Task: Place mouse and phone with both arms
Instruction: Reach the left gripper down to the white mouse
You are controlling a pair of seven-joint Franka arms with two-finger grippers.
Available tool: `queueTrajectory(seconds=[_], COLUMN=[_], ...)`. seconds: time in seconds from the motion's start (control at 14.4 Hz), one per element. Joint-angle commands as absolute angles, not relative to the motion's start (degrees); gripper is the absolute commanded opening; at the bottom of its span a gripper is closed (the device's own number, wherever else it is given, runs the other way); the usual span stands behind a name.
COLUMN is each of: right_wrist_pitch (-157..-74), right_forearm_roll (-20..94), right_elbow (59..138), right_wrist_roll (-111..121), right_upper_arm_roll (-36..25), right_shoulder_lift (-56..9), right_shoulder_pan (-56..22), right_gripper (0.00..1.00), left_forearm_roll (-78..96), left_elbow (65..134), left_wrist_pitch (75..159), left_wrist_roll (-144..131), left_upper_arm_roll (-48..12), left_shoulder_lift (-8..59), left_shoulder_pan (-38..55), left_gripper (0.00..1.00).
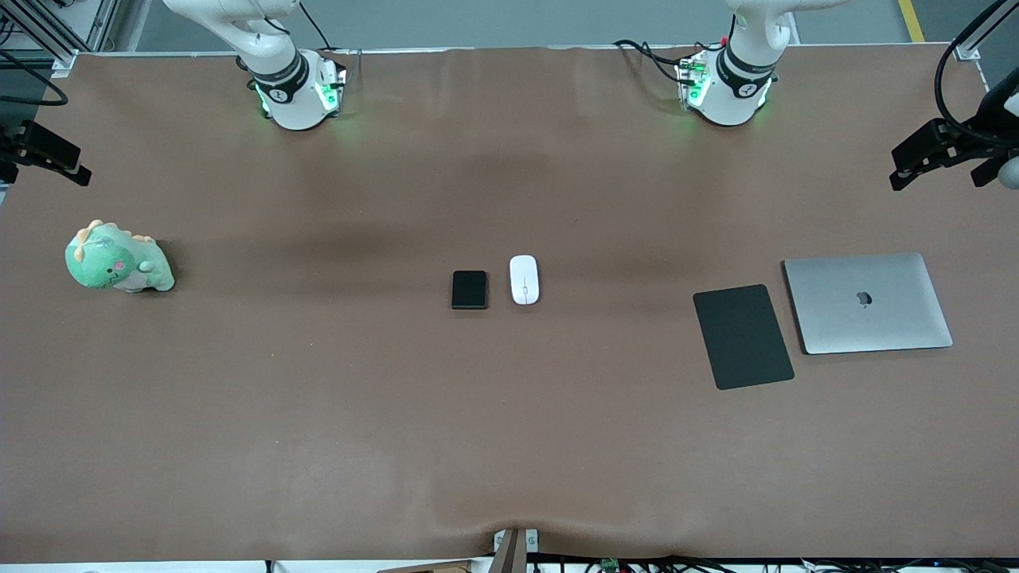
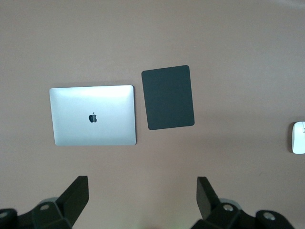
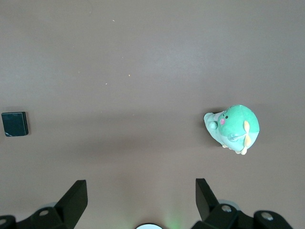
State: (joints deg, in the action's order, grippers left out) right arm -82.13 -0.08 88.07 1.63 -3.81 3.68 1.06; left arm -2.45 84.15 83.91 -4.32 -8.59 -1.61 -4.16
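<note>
One mouse (image 1: pixel 524 279), one phone (image 1: pixel 469 289); both grippers' fingers spread, empty.

We see the mouse (image 2: pixel 299 137) only in part in the left wrist view, cut by the picture's edge. Both arms leave the front view just above their bases. Each wrist view shows only the fingers (image 2: pixel 76 196) (image 3: pixel 75 199) of its own gripper.

I'm looking at a robotics lab bench: a wide table (image 1: pixel 318 414) under brown covering, two white arms bolted along its edge on green-lit bases (image 1: pixel 298 99), loose cables (image 1: pixel 645 52), aluminium framing (image 1: pixel 48 32) and bare grey floor around it.
</note>
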Motion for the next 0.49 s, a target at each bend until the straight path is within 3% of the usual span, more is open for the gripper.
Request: queueTrajectory(seconds=[0.0,0.42], right_wrist_pitch=[-81.47,-81.47], right_forearm_roll=[1.23,1.23], right_elbow=[87.28,87.27], right_wrist_roll=[2.72,2.72], right_upper_arm_roll=[-3.25,-3.34], right_shoulder_lift=[3.25,3.25], right_shoulder_pan=[2.64,2.64], right_gripper=[1.0,1.0], left_forearm_roll=[-1.41,-0.1], left_elbow=[83.58,84.02], left_wrist_pitch=[82.62,84.1], left_wrist_roll=[-3.52,-5.35], left_upper_arm_roll=[-8.61,-8.96], left_shoulder_lift=[-2.11,1.31], left_shoulder_pan=[-4.31,-3.52], left_gripper=[1.0,1.0])
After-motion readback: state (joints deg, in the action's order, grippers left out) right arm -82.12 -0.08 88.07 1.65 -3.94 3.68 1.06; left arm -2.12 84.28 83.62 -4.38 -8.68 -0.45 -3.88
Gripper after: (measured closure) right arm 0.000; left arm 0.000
